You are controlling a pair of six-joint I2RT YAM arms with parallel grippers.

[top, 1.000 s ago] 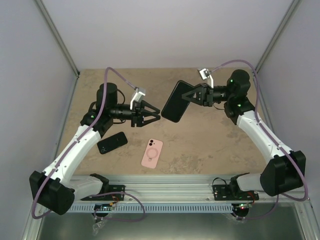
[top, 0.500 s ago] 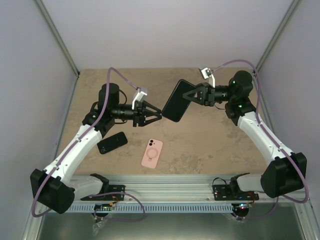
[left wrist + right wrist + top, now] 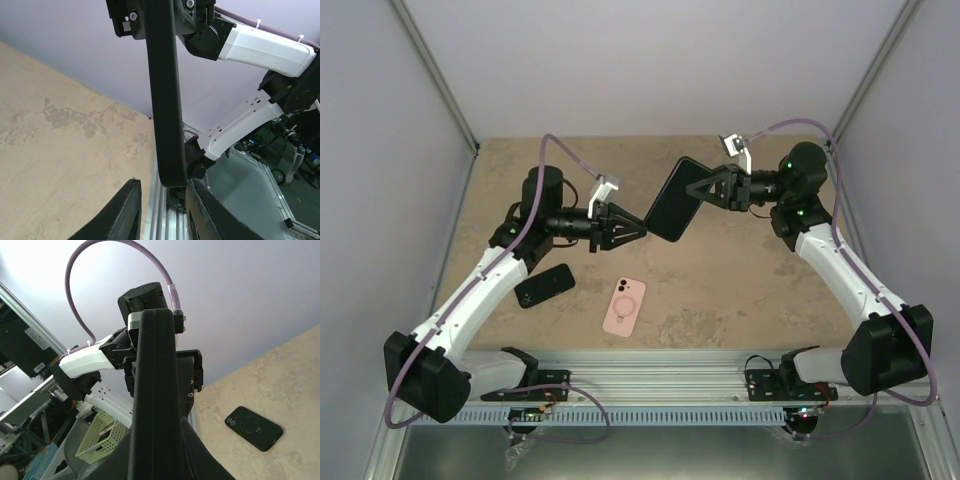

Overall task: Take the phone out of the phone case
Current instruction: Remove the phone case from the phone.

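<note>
Looking from above, you have the black cased phone (image 3: 670, 205) held up off the table (image 3: 760, 290), pinched tight at one end by your right gripper (image 3: 705, 190). Your left gripper (image 3: 638, 228) sits at the opposite end, its fingers (image 3: 125, 210) parted astride the phone's edge, with a gap showing on one side. Only the phone lies between the two grippers. Down on the table are a pink case (image 3: 624, 306) and a black case (image 3: 544, 285) — each ring-marked, both well apart from the grippers.
</note>
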